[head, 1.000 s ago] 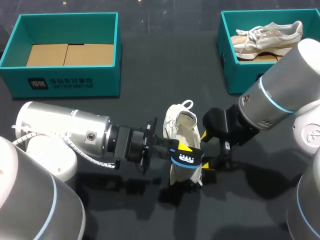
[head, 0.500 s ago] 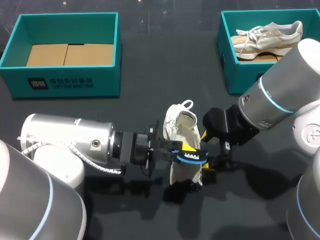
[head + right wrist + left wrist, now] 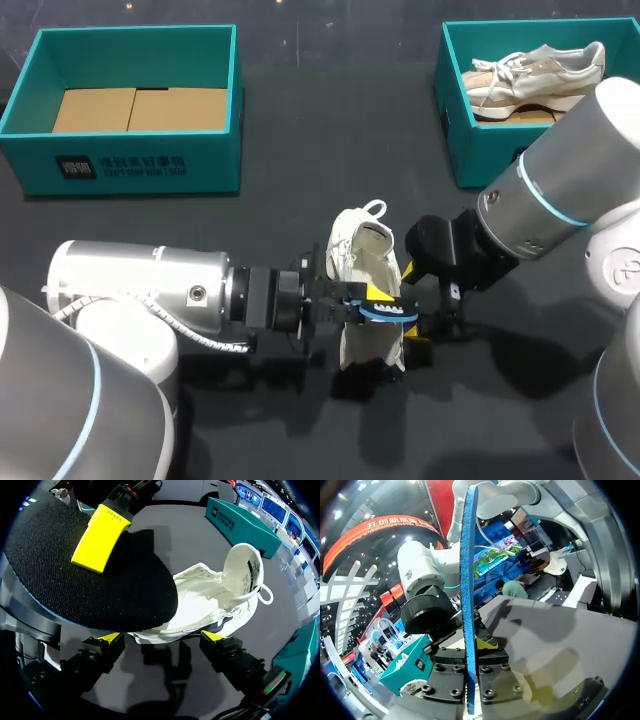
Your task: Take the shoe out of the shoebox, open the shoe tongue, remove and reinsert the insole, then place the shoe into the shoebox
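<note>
Toe of shoe (image 3: 215,597) behind insole (image 3: 110,595)

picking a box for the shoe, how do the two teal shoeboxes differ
The left teal shoebox shows only bare brown cardboard inside; the right teal shoebox holds a beige lace-up sneaker. The left is fully visible; the right arm covers the right one's corner. Both are open-topped.

This is a robot demonstration station, not a home. A dark worktop (image 3: 300,150) carries two teal boxes: the left shoebox (image 3: 140,168), lined with cardboard, and the right shoebox (image 3: 468,150), holding a sneaker. The heavy left arm (image 3: 140,285) and right arm (image 3: 560,200) lean over the worktop.
</note>
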`<state>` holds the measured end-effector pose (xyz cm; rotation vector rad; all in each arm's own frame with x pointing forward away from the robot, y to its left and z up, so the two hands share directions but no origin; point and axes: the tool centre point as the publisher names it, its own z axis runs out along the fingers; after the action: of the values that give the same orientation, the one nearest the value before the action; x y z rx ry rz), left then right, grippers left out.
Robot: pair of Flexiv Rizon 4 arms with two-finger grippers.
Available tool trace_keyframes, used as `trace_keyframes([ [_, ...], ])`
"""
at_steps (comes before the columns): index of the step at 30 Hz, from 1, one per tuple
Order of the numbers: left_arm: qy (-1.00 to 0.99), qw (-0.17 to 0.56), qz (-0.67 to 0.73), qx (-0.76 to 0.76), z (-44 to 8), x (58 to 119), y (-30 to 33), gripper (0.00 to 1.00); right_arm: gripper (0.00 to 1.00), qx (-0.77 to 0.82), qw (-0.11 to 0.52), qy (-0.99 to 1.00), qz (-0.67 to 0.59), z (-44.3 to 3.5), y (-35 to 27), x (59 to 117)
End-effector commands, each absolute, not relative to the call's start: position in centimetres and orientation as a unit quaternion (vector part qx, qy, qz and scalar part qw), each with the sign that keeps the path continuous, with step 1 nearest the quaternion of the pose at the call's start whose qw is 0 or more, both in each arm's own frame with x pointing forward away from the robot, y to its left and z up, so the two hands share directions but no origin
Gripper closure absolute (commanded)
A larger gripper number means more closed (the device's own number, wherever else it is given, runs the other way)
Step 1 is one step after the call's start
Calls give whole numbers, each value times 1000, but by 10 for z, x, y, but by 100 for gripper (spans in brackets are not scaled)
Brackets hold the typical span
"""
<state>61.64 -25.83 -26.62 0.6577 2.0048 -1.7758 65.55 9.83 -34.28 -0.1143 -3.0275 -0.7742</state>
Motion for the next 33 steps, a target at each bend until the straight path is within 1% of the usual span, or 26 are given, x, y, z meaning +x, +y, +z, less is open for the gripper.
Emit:
trace_keyframes([
  [1,714,194,-631,233,-269,620,-267,100,0,-37,6,-968,-248,-343,98,654],
  [18,720,196,-630,215,-279,630,-274,100,0,-37,6,-968,-248,-343,98,654],
  [33,730,199,-620,207,-293,640,-264,100,0,-37,6,-968,-248,-343,98,654],
])
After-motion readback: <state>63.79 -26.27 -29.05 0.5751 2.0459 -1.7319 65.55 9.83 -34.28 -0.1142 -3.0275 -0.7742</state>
